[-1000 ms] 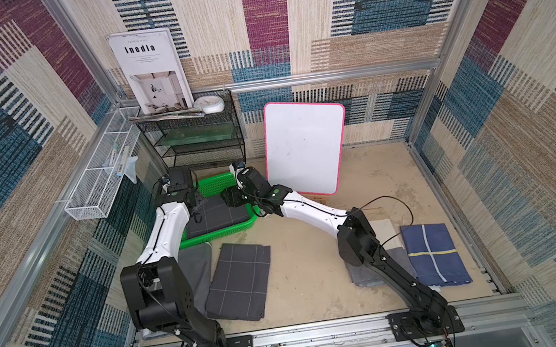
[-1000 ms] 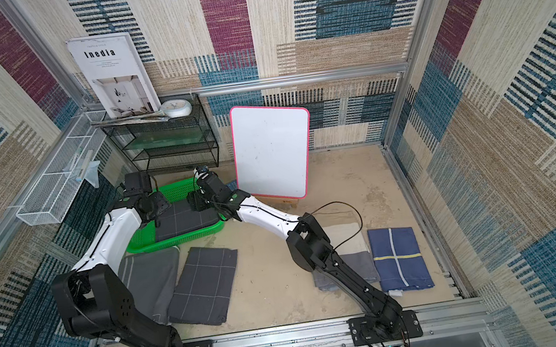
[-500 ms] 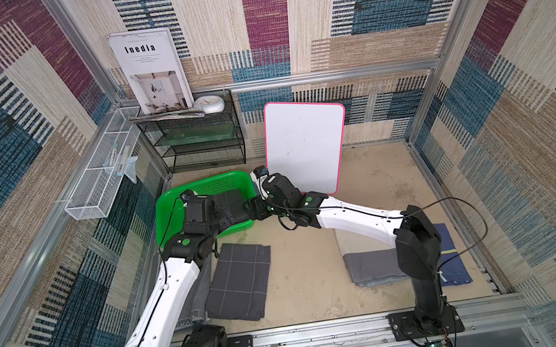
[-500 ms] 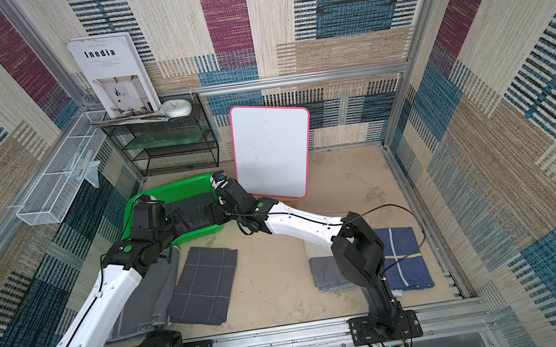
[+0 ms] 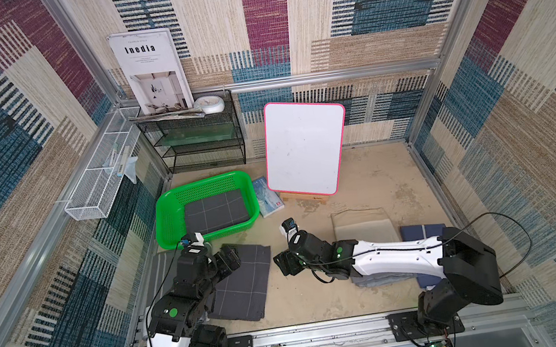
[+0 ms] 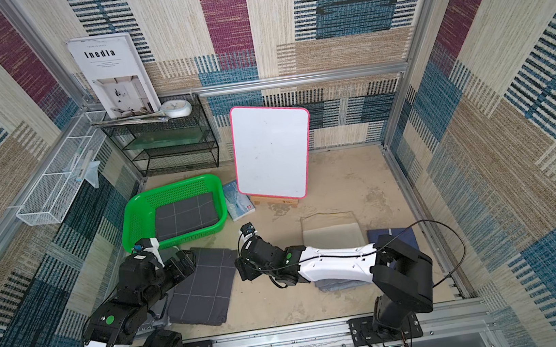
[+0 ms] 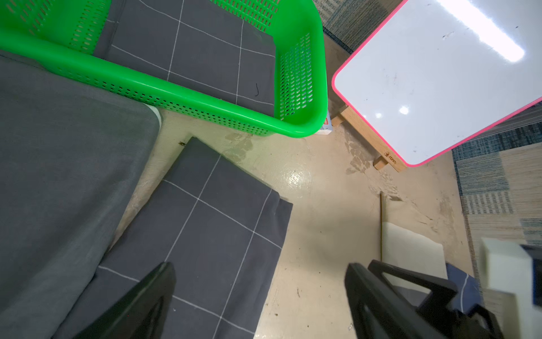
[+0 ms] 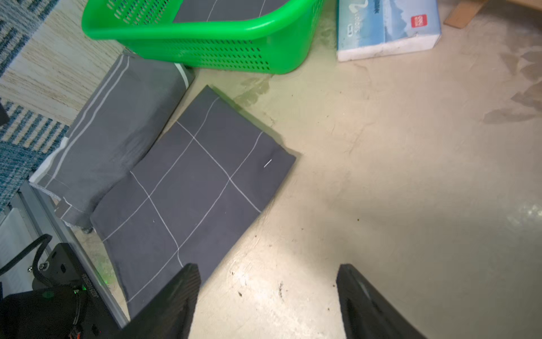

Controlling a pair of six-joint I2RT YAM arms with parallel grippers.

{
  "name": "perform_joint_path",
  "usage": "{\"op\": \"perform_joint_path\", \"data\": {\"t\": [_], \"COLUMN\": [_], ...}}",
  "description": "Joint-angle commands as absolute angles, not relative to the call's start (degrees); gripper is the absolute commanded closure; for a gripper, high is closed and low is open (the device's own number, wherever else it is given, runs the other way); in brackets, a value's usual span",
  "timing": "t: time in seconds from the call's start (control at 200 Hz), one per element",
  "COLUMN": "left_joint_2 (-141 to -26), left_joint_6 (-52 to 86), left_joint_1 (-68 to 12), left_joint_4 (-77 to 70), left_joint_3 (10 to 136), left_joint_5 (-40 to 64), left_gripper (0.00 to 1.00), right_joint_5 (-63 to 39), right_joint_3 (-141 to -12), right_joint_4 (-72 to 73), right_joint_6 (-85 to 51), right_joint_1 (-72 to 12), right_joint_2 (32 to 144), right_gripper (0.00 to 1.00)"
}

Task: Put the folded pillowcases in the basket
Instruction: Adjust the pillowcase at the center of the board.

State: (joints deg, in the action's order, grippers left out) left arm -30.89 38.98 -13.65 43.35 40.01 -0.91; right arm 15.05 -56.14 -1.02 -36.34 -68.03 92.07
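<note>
The folded dark-grey, white-gridded pillowcase [image 5: 216,211] lay flat in the bright green perforated plastic basket [image 5: 166,215] — yet the empty, wide-apart left end effector [image 7: 259,270] and right end effector [image 8: 267,270], hanging low nearby, might, I reckoned, snag the neighbouring folded checked cloth [image 5: 246,284].

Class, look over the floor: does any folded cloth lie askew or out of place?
The checked grey cloth on the floor lies skewed, at an angle to the green basket. The pillowcase inside the basket lies flat.
</note>
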Motion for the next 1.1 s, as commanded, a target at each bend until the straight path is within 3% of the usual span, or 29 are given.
{"op": "perform_joint_path", "data": {"t": [0.0, 0.336, 0.571, 0.836, 1.092], "left_joint_2": [-30.7, -34.5, -31.1, -29.6, -31.4], "left_joint_6": [38.0, 32.3, 34.0, 34.8, 35.9], "left_joint_1": [-13.6, -13.6, -13.6, -13.6, -13.6], "left_joint_4": [47.2, 53.9, 56.0, 54.8, 53.2], "left_joint_3": [42.6, 53.2, 52.4, 51.1, 49.2], "left_joint_5": [1.1, 0.8, -6.8, -8.8, -7.0], "left_gripper": [0.0, 0.0, 0.0, 0.0, 0.0], "right_joint_5": [17.8, 18.1, 16.5, 16.2, 20.6], "right_joint_3": [-56.9, -69.1, -79.3, -82.9, -77.6], "right_joint_4": [0.2, -7.1, -16.1, -19.8, -21.6], "right_joint_6": [-38.3, -37.8, -35.2, -35.8, -39.3], "right_joint_1": [-70.7, -75.5, -76.4, -76.3, -75.5], "right_joint_2": [94.1, 107.9, 118.1, 122.1, 118.6], "right_gripper": [0.19, 0.15, 0.14, 0.14, 0.14]}}
